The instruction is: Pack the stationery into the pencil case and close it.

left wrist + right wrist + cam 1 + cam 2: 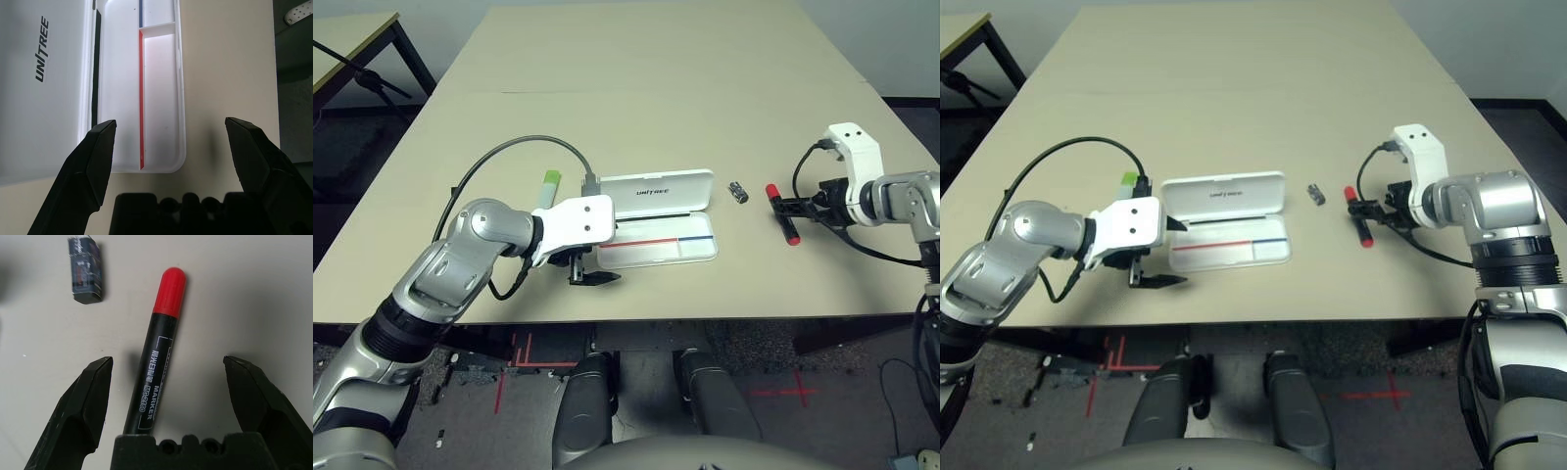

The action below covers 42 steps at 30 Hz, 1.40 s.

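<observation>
Open pencil case lies mid-bench. Right gripper, fingers apart, straddles the red-capped marker without touching; small cylinder lies between marker and case. Left gripper, fingers apart, hovers at the case's end.

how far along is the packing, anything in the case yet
Done: the pencil case lies open, its tray bare. In hand: the right gripper is open, straddling the red marker on the table, not gripping it; the left gripper waits open by the case's end. Left: marker, small cylinder and green-tipped stick all go in, then close the lid.
</observation>
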### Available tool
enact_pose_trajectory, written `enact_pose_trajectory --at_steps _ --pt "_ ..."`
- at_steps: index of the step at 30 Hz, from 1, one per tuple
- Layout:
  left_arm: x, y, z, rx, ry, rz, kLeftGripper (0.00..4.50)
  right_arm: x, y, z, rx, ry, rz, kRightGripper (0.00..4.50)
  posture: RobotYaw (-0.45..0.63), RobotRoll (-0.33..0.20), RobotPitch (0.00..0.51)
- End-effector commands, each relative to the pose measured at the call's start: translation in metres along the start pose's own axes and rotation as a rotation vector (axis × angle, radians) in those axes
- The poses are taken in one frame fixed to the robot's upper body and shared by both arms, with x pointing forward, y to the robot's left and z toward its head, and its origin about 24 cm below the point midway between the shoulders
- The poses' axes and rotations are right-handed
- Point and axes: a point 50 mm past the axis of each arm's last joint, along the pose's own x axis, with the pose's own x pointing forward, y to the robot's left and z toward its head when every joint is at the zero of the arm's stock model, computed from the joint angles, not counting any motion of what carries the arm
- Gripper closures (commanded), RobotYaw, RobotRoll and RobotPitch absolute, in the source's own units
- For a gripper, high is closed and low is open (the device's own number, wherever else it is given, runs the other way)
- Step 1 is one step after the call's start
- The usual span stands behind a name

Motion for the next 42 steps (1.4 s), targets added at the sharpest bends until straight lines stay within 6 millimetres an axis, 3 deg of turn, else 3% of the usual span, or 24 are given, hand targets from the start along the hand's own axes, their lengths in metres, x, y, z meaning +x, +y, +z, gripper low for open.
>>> enact_pose_trajectory --at_steps 1,8,9,13,20,24,36,42 --pt "0.001 -0.005 0.001 -0.007 -0.01 -0.007 0.02 0.008 -0.002 -0.001 -0.013 0.018 -0.015 0.0 0.06 0.0 0.143" --pt "0.0 -0.007 0.002 -0.013 -0.004 0.001 0.02 0.016 -0.002 -0.006 -0.021 0.042 -0.006 0.0 0.07 0.0 0.143" --pt "0.0 -0.007 0.002 -0.013 -0.004 0.001 0.01 0.016 -0.002 -0.006 -0.023 0.042 -0.008 0.18 0.07 0.0 0.143" --pt "-0.001 -0.007 0.002 -0.015 -0.001 0.003 0.0 0.011 -0.006 -0.004 -0.03 0.036 -0.015 1.29 0.07 0.0 0.142" --pt "0.0 -0.007 0.002 -0.013 -0.002 -0.002 0.0 -0.004 -0.017 -0.001 -0.074 0.029 -0.05 3.94 0.06 0.0 0.143" --pt "0.001 -0.006 0.001 -0.011 -0.001 -0.007 0.0 -0.015 -0.019 0.003 -0.181 0.024 -0.054 4.04 0.05 0.0 0.143" --pt "0.004 -0.003 0.002 0.013 -0.001 -0.028 0.0 -0.06 -0.019 0.017 -0.8 0.082 0.116 4.04 0.01 0.0 0.138" --pt "0.004 -0.002 0.002 0.018 0.001 -0.032 0.0 -0.071 0.001 0.029 -0.992 0.062 0.325 4.04 0.01 0.0 0.141"
